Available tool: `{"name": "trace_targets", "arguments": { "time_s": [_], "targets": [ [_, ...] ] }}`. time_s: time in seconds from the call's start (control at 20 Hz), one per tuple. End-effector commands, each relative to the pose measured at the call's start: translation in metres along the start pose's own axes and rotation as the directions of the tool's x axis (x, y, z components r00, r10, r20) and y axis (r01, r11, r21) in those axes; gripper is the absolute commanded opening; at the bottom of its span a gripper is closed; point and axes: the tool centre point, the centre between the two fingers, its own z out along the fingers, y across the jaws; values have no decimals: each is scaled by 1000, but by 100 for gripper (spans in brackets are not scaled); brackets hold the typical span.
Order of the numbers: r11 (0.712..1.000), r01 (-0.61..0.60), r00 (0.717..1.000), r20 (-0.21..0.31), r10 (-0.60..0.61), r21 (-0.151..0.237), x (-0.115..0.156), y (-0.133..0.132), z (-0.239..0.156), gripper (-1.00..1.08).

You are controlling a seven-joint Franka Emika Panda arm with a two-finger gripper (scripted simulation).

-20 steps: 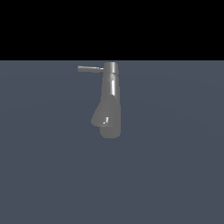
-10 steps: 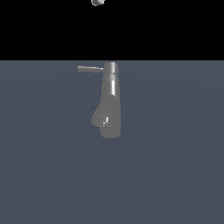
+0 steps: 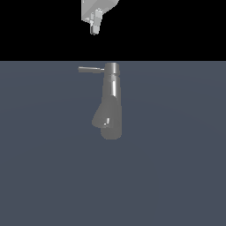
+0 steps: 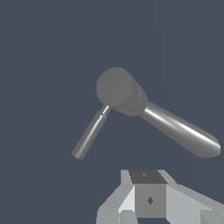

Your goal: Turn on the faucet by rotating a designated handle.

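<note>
Item 1: grey metallic faucet (image 3: pixel 110 106) with a tall tapering body, a short cylindrical cap and a rounded bulging spout end. It sits in the centre of the exterior view, on the flat dark blue-grey ground (image 3: pixel 176 176), cap uppermost in the frame, foot of the body lowest, spout end just above it.

Item 2: thin straight grey metal rod handle (image 3: pixel 91 69). It projects sideways from the cap toward the exterior view's left, just below the black band. It stands clear of the body, so a sideways push at its free end should turn it. Nothing touches it.

Item 3: pale grey gripper (image 3: pixel 94 24) of the arm, at the upper centre of the exterior view, against the black band. It hangs well apart from the handle, roughly in line above it, likely an approach position. Whether its jaws are spread or pressed together cannot be told; the wrist view shows only its housing at the lower edge.

Change noted: half a second earlier only a small tip showed at the top edge; a second earlier, nothing. The gripper has come down. Faucet and handle are unmoved.
</note>
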Motion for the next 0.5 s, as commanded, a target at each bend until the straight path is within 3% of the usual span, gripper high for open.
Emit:
{"name": "trace_targets", "arguments": {
  "time_s": [0.0, 0.45],
  "targets": [
    [998, -67, 998, -6, 66, -5, 3, -14, 14, -100],
    [956, -291, 956, -47, 290, -16, 11, -59, 67, -100]
  ]
}}
